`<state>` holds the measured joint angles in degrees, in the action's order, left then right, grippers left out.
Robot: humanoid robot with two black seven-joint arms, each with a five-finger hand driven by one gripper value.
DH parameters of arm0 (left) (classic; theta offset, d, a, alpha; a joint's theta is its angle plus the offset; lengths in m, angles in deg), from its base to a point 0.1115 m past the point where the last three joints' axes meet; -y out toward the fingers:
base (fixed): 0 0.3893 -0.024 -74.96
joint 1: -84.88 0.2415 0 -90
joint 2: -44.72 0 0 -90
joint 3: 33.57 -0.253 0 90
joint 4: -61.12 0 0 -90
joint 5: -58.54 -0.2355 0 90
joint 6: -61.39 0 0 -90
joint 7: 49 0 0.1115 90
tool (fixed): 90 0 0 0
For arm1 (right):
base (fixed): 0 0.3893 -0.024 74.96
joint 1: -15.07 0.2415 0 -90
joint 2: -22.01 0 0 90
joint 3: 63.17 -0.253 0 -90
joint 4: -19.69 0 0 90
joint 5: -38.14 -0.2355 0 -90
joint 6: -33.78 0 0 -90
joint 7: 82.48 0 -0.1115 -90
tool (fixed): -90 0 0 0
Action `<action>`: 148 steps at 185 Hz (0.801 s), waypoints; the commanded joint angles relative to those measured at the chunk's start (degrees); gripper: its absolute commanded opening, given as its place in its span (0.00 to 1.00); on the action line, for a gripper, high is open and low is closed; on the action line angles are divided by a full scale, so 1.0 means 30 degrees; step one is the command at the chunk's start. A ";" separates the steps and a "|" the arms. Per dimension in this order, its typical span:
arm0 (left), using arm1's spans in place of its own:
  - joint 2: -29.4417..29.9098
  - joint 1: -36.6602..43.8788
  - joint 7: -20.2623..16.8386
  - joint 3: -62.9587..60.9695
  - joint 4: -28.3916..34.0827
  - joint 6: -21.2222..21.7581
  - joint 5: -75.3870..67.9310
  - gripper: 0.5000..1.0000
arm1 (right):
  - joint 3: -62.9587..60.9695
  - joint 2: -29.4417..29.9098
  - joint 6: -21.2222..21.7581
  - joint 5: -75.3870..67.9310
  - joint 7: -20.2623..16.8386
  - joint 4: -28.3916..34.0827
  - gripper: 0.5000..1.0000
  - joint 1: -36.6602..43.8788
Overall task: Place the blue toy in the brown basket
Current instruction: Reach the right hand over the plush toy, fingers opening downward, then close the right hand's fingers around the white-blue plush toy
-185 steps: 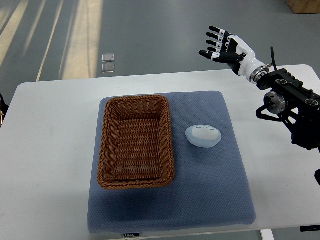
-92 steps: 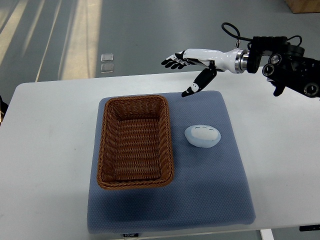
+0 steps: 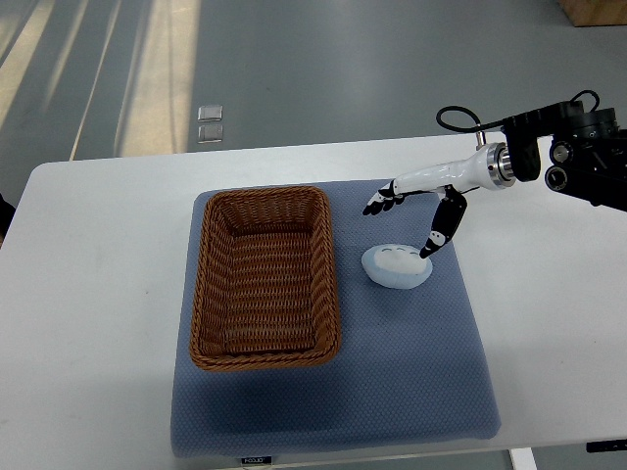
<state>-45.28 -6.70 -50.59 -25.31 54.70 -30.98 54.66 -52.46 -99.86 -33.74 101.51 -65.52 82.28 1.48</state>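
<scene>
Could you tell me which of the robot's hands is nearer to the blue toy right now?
The right hand: it hovers open just above the blue toy, thumb at its right edge. The left hand is out of view.

You see a coarse woven wicker brown basket on a matt, dimpled blue foam-like mat — the white table smooth and dull. The blue toy looks smooth, softly matt; the right hand is glossy white plastic, black-tipped.

Toy right of basket, both on mat
</scene>
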 commanded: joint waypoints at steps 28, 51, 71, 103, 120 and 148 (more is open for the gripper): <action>0.0000 0.0000 0.0003 0.0001 0.0001 0.0000 0.0002 1.00 | 0.0034 -0.0097 -0.0110 0.0001 0.0001 0.0405 0.82 -0.0861; 0.0000 0.0000 0.0003 0.0001 0.0001 0.0000 0.0002 1.00 | 0.0034 0.0079 -0.0227 0.0148 0.0001 0.0522 0.82 -0.1272; 0.0000 0.0000 0.0003 0.0001 0.0001 0.0000 0.0002 1.00 | -0.0024 0.0226 -0.0315 0.0265 0.0001 0.0493 0.81 -0.1564; 0.0000 0.0000 0.0003 0.0001 0.0001 0.0000 0.0002 1.00 | -0.0024 0.0636 -0.0637 0.0734 0.0001 0.0171 0.80 -0.1945; 0.0000 0.0000 0.0003 0.0001 0.0001 0.0000 0.0002 1.00 | -0.0054 0.0782 -0.0696 0.1026 -0.0028 0.0024 0.78 -0.2296; 0.0000 0.0000 0.0003 0.0001 0.0001 0.0000 0.0002 1.00 | -0.0112 0.1309 -0.1223 0.1437 0.0001 -0.0562 0.67 -0.2473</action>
<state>-45.27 -6.70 -50.57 -25.31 54.70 -30.98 54.67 -52.71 -96.81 -36.47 105.10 -65.57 81.66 -5.67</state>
